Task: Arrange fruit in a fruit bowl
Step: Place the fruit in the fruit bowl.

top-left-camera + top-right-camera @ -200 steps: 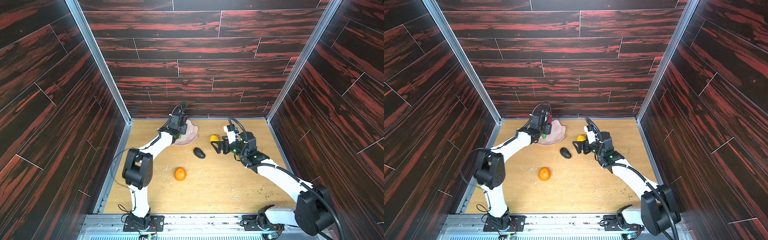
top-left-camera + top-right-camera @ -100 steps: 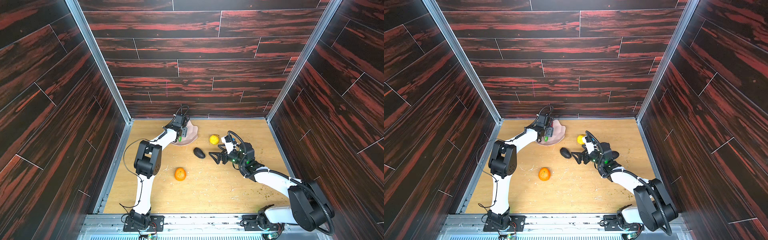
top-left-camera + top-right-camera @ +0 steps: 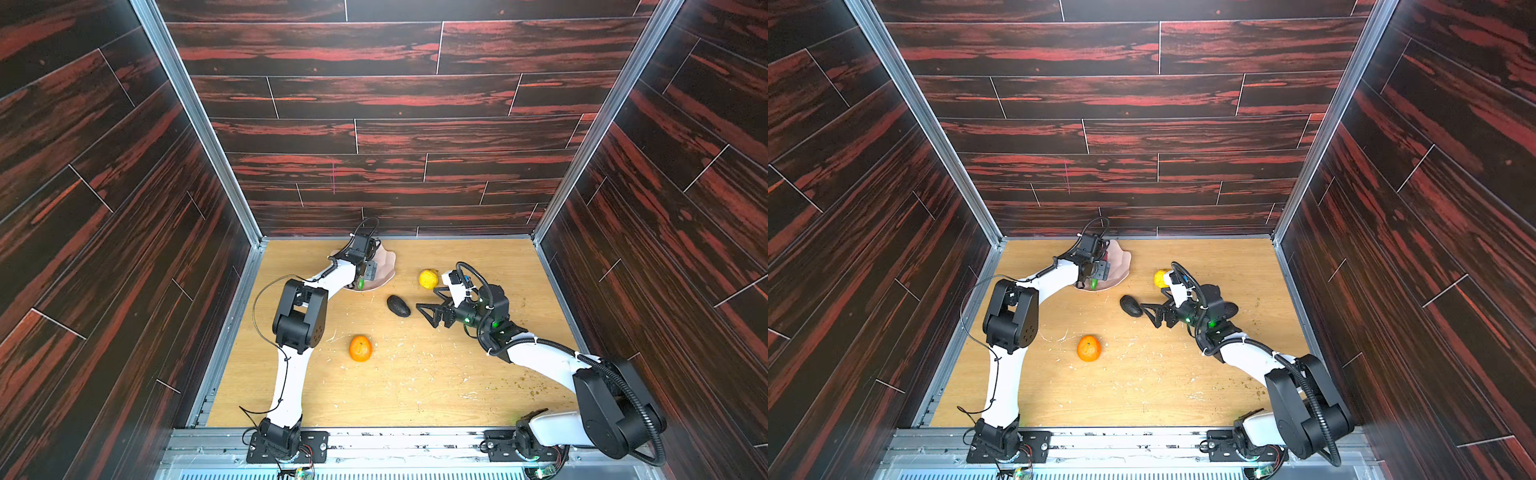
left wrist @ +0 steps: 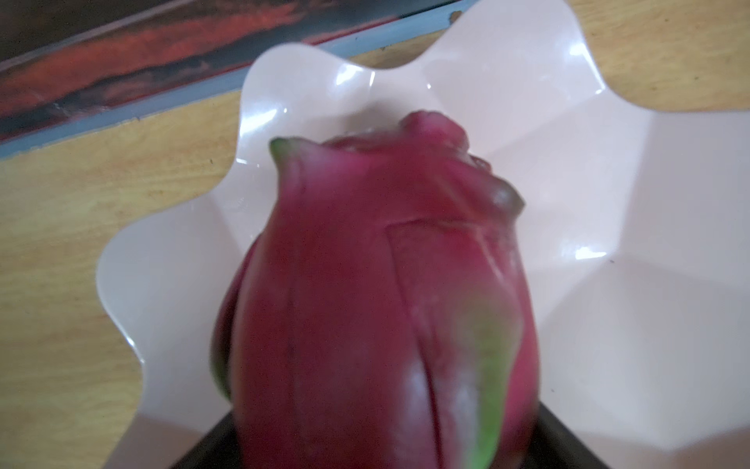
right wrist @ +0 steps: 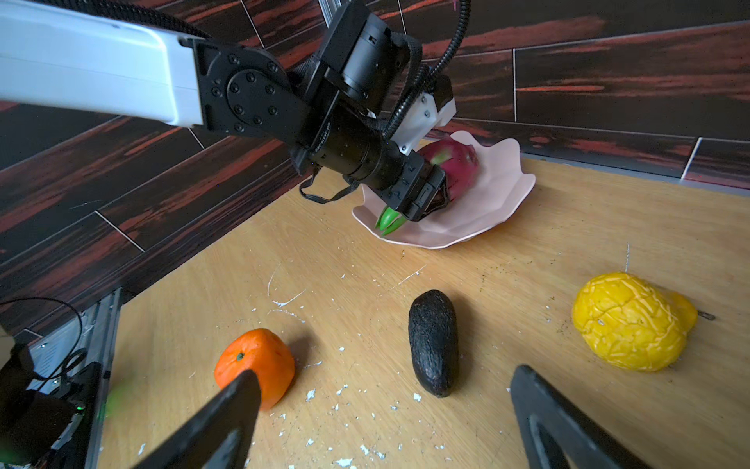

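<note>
The pale pink fruit bowl point(image 3: 386, 266) point(image 3: 1122, 266) point(image 5: 487, 211) stands at the back of the wooden table. A magenta dragon fruit point(image 4: 385, 284) point(image 5: 458, 162) lies in it, its green tips point(image 3: 360, 284) over the near rim. My left gripper point(image 3: 368, 272) point(image 3: 1100, 272) point(image 5: 426, 195) is down on the dragon fruit; its jaws are hidden. On the table lie a dark avocado point(image 3: 398, 305) point(image 5: 433, 341), an orange point(image 3: 360, 348) point(image 5: 255, 365) and a yellow lemon point(image 3: 428, 278) point(image 5: 629, 320). My right gripper point(image 3: 428, 307) point(image 5: 385, 375) is open, raised, just right of the avocado.
Dark wood-panel walls close in the table on three sides, with metal corner posts. A metal rail point(image 3: 374, 440) runs along the front edge by both arm bases. White crumbs point(image 5: 341, 390) are scattered over the middle of the table.
My left arm has folded down, lowering the dragon fruit into the bowl. My right gripper has dropped from beside the lemon to a spot above the table next to the avocado, staying open.
</note>
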You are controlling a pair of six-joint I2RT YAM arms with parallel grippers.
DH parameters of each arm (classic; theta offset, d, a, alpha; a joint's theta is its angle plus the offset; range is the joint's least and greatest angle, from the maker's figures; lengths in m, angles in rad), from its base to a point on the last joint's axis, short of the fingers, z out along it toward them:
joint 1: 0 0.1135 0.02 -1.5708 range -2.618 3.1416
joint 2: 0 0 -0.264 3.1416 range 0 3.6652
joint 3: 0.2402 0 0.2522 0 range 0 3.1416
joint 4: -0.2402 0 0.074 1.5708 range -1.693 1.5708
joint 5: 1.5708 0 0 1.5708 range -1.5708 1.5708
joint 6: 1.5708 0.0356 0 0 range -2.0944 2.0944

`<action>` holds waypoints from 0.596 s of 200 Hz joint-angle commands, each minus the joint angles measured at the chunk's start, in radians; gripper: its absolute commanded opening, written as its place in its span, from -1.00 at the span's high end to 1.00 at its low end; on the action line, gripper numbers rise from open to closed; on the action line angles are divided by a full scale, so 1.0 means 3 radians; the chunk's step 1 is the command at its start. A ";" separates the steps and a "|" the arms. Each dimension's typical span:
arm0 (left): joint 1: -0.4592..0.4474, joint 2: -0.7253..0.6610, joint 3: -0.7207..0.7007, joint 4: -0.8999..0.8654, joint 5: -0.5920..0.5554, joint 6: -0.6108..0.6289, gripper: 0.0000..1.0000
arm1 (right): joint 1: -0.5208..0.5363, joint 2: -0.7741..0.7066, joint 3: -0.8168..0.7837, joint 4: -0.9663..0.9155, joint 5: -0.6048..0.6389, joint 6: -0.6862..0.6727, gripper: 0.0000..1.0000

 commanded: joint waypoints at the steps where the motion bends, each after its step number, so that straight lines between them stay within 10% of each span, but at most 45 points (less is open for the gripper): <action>1: 0.0015 -0.0170 -0.0088 0.0082 -0.0046 0.0007 -0.76 | 0.0011 0.0080 0.0034 0.0046 -0.0074 -0.0014 -0.97; 119: 0.0015 -0.0984 -0.0652 0.0406 0.0241 -0.0048 -0.99 | 0.0010 0.0037 0.0025 0.0041 -0.0131 0.0026 -0.98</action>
